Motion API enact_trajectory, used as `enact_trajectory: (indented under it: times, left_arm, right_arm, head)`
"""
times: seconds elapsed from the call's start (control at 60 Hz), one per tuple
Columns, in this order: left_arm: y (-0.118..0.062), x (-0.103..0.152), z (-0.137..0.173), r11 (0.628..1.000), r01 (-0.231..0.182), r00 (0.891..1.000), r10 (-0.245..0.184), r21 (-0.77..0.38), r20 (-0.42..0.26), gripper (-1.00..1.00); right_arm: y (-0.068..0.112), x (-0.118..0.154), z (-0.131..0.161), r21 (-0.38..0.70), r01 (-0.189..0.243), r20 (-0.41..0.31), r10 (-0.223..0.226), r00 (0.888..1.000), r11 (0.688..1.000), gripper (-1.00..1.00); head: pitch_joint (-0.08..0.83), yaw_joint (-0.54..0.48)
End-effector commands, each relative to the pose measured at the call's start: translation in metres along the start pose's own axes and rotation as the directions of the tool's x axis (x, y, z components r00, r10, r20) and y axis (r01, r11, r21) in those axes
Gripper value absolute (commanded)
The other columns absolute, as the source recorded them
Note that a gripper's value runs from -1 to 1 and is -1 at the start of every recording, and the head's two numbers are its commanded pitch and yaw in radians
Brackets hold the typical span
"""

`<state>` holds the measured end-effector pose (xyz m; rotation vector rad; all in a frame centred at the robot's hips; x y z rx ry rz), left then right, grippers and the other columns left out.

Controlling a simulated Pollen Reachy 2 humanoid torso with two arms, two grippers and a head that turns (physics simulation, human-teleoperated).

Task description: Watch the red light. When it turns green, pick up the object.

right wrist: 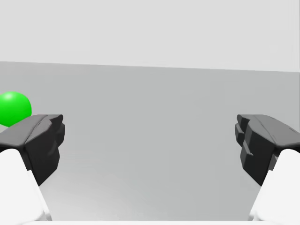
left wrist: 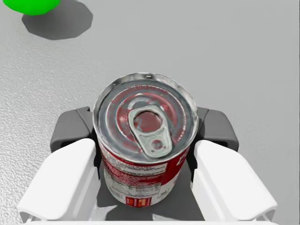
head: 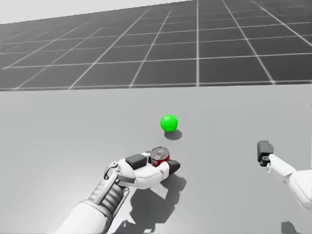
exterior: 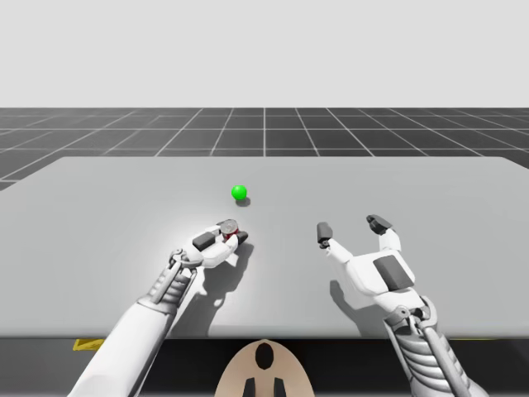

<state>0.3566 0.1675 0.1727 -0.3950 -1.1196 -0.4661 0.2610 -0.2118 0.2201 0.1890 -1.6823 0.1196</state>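
One red can (left wrist: 145, 140) in my left claw's (left wrist: 144, 135) pinch, one green light (exterior: 239, 193), my right claw (exterior: 352, 227) spread.

A simulated test space, not a real room: a plain grey bench (exterior: 99, 215) on a dark gridded floor (exterior: 264, 128) under blank pale sky.

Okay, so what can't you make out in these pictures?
High view: my left hand hides most of the can.
Left wrist view: the can's base is hidden under its own body, so whether it is off the table is unclear; the edge cuts off the green light.
Head view: the edge cuts off my right hand; one finger shows.
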Motion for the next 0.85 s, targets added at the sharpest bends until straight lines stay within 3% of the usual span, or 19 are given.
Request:
enact_trajectory:
  times: [0.017, 0.15, 0.3, 0.367, 0.483, 0.65, 0.767, 0.85]
  left_arm:
    - [-0.014, -0.006, -0.005, 0.999, -0.026, 1.0, 0.026, -0.043, -0.001, 1.0]
    - [-0.015, -0.006, -0.005, 0.999, -0.025, 1.0, 0.025, -0.041, -0.004, 1.0]
    - [-0.013, 0.003, 0.0, 0.998, -0.045, 0.999, 0.045, -0.037, 0.001, 1.0]
    - [-0.013, 0.016, 0.008, 0.998, -0.049, 0.999, 0.05, -0.036, 0.02, 1.0]
    - [-0.014, 0.052, 0.03, 0.999, -0.019, 0.996, 0.022, -0.034, 0.086, 1.0]
    - [-0.012, 0.116, 0.073, 0.999, 0.007, 0.977, 0.0, -0.033, 0.211, 1.0]
    - [-0.014, 0.156, 0.104, 0.999, 0.043, 0.957, -0.035, -0.022, 0.287, 0.98]
    - [-0.019, 0.186, 0.125, 0.997, 0.076, 0.936, -0.069, -0.009, 0.345, 0.99]
  right_arm:
    - [0.003, -0.001, 0.0, -0.004, 0.022, -0.002, -0.022, 1.0, 1.0, -1.0]
    - [0.003, -0.001, 0.0, -0.005, 0.024, -0.001, -0.024, 1.0, 1.0, -1.0]
    - [0.003, 0.001, 0.001, -0.004, 0.016, 0.008, -0.016, 1.0, 1.0, -1.0]
    - [0.003, 0.001, 0.001, -0.009, 0.029, 0.004, -0.029, 1.0, 1.0, -1.0]
    - [0.003, 0.001, 0.001, -0.007, 0.031, 0.003, -0.031, 1.0, 0.999, -1.0]
    - [0.002, 0.002, 0.002, 0.002, 0.027, 0.009, -0.027, 1.0, 1.0, -1.0]
    - [0.001, 0.003, 0.003, 0.024, 0.02, 0.01, -0.02, 1.0, 1.0, -1.0]
    - [0.002, 0.003, 0.004, 0.034, 0.021, 0.011, -0.021, 1.0, 0.999, -1.0]
  head:
    - [0.346, 0.18]
    - [0.273, 0.17]
    - [0.259, 0.17]
    - [0.257, 0.17]
    - [0.251, 0.17]
    - [0.243, 0.17]
    - [0.235, 0.17]
    - [0.229, 0.17]
